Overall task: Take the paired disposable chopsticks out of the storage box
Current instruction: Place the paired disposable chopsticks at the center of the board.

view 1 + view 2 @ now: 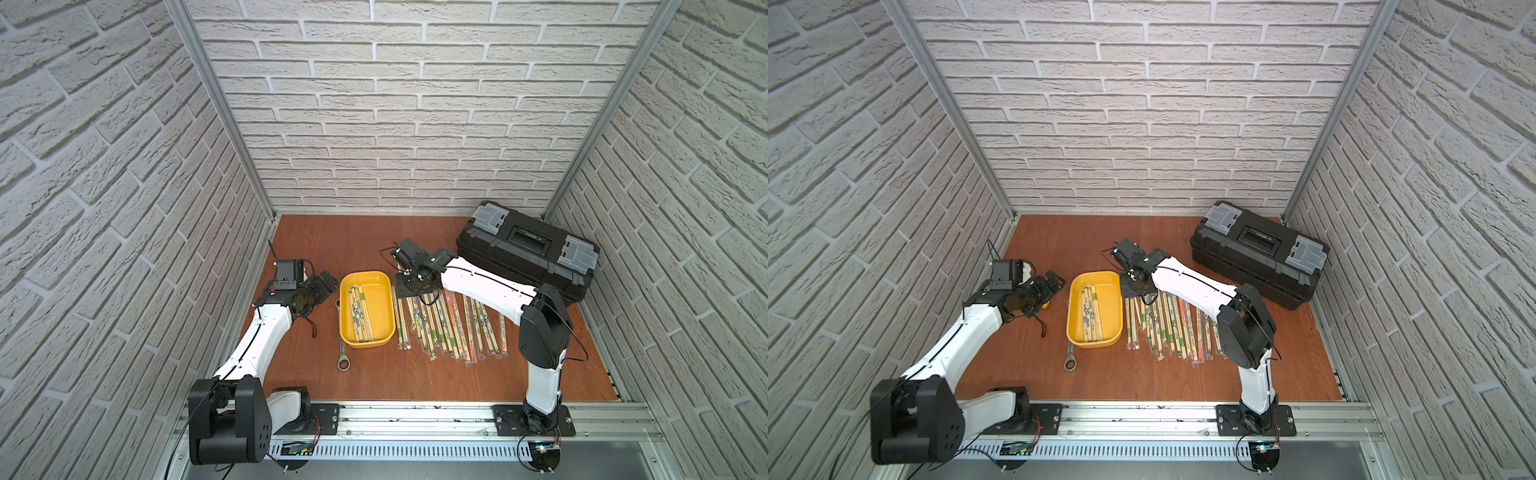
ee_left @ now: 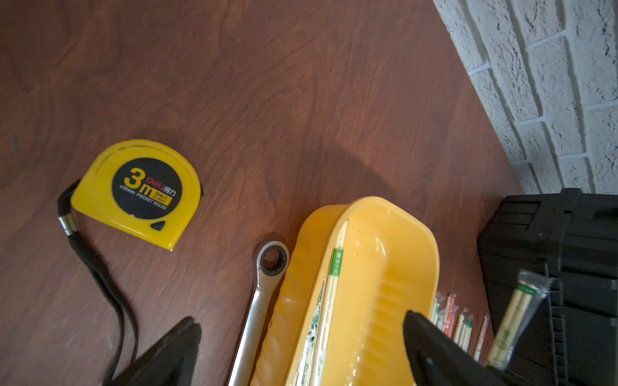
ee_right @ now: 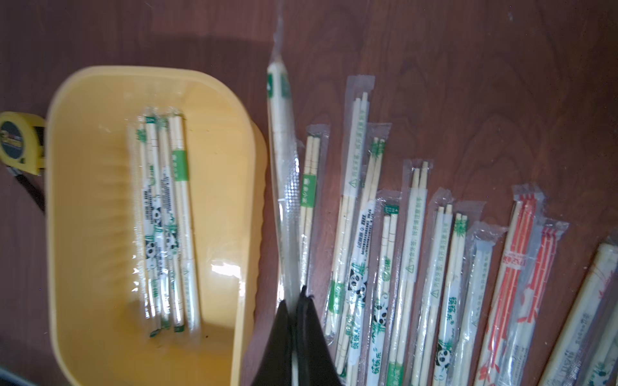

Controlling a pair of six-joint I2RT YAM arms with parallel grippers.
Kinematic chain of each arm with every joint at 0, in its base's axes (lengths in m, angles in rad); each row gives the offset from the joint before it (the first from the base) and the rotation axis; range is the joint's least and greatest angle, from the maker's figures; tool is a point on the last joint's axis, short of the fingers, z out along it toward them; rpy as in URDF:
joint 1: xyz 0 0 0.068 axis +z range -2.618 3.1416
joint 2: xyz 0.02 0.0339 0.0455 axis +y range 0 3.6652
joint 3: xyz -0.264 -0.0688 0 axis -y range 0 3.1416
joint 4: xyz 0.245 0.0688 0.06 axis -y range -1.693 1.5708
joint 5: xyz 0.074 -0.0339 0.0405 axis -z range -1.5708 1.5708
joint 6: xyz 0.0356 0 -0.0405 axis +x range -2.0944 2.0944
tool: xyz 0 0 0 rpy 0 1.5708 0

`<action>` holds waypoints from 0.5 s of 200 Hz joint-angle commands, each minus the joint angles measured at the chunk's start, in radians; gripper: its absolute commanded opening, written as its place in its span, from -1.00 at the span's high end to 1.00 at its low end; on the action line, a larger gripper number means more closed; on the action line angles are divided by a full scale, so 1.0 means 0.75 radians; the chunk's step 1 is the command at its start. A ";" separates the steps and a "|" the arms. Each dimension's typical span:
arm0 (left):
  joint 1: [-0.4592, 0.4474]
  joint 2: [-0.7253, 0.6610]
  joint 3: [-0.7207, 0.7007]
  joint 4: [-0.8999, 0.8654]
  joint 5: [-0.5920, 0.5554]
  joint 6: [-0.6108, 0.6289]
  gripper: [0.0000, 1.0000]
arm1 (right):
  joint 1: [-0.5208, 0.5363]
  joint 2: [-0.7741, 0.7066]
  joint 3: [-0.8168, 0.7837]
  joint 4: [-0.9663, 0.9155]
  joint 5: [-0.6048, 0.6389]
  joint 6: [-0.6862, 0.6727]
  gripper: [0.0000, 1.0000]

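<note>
The storage box (image 1: 380, 303) (image 1: 1108, 299) is a shallow yellow tray in the middle of the table. A few sleeved chopstick pairs (image 1: 359, 313) (image 3: 164, 217) lie side by side in it. Several more pairs (image 1: 444, 328) (image 3: 401, 250) lie in a row on the table to its right. My right gripper (image 1: 406, 289) (image 3: 296, 297) hovers between the tray and that row. It is shut on one end of a green-printed pair (image 3: 279, 133) (image 2: 515, 310), which sticks out from the jaws. My left gripper (image 1: 328, 280) (image 2: 299, 322) is open, left of the tray, holding nothing.
A silver wrench (image 1: 343, 349) (image 2: 264, 294) lies along the tray's left side. A yellow tape measure (image 2: 133, 194) (image 3: 16, 140) sits under the left arm. A black toolbox (image 1: 528, 249) stands at the back right. Brick walls enclose three sides.
</note>
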 commanded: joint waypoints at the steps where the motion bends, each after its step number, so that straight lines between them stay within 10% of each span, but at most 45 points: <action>1: -0.005 0.008 0.037 0.028 0.003 0.017 -0.96 | 0.010 0.036 -0.033 0.072 0.004 0.030 0.96; 45: -0.012 -0.001 0.032 0.024 -0.002 0.015 -0.97 | 0.010 0.185 -0.002 0.087 -0.028 0.029 0.93; 75: -0.018 -0.003 0.028 0.025 -0.006 0.012 -0.97 | 0.010 0.221 0.023 0.055 -0.025 0.018 0.33; 100: -0.019 -0.007 0.029 0.023 -0.006 0.011 -0.97 | 0.010 0.169 -0.001 0.070 -0.022 0.020 0.24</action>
